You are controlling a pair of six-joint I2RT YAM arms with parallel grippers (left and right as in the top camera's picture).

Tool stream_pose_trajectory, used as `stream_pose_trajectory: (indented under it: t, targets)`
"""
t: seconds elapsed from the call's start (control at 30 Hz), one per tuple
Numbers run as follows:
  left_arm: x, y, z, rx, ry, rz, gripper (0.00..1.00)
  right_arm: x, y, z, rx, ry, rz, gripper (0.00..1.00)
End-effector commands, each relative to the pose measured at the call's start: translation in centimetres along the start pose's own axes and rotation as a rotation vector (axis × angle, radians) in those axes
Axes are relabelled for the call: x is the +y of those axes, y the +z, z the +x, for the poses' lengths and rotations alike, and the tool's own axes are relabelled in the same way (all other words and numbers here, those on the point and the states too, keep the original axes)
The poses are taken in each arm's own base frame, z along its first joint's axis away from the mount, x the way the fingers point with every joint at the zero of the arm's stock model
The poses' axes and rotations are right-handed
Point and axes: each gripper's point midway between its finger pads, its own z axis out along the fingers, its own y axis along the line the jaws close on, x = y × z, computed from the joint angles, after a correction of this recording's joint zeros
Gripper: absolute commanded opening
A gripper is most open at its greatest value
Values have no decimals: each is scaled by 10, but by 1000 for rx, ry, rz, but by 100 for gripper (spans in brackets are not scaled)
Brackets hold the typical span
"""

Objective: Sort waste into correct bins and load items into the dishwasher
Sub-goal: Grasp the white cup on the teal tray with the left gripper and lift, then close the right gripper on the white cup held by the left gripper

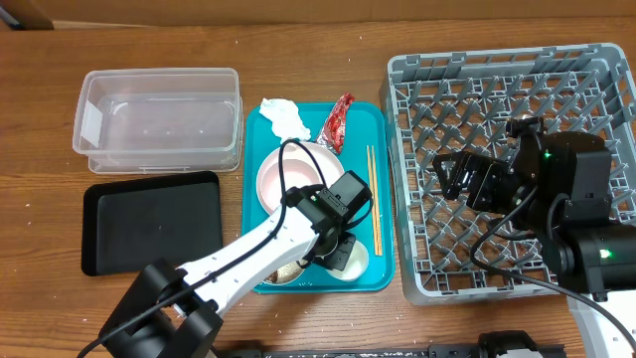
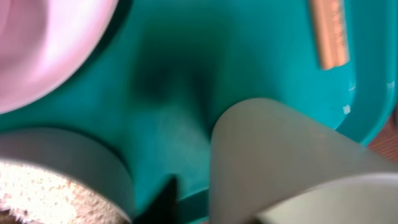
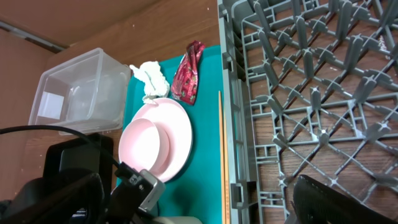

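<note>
Though low in the teal tray (image 1: 378,149), left hand (image 1: 341,251) just beside the white cup (image 1: 358,264); whether apart or together, unclear

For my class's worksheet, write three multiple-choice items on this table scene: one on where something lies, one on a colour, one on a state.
1. Where does the shiny red snack wrapper lie?
A. on the floor
B. on the teal tray, beside the crumpled white tissue
C. in a drawer

2. What colour is the shallow rectangular tray left of the teal tray?
A. yellow
B. white
C. black

3. The clear rectangular plastic tub is:
A. empty
B. full of rice
C. shut with a lid

Answers:
1 B, the wrapper rests on the teal tray next to the tissue.
2 C, it shows black against the wood.
3 A, its bare floor shows through the open top.
</note>
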Motion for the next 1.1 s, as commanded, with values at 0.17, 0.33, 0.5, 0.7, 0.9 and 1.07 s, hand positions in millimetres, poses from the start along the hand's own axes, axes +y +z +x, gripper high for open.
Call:
stream_pose_trajectory:
  t: [0.17,0.33,0.5,0.7,0.9,1.07]
  targets:
    - [-11,-127,-63,-234,-69,328,4,12,-7,-11,-34,-29,-47,100]
    - [-4,-215,-83,-402,22,763,4,65,-15,-5,9,-138,-346,96]
    - [18,-245,-77,-423,-4,1016,4,121,-26,4,62,-291,-673,87]
    - [13,-261,-67,-411,10,1145,4,160,-27,14,109,-400,-890,88]
    - [7,-265,-65,-406,28,1176,4,187,-15,34,172,-462,-975,92]
    - [5,-267,-64,-407,38,1188,4,201,-14,42,182,-499,-1020,78]
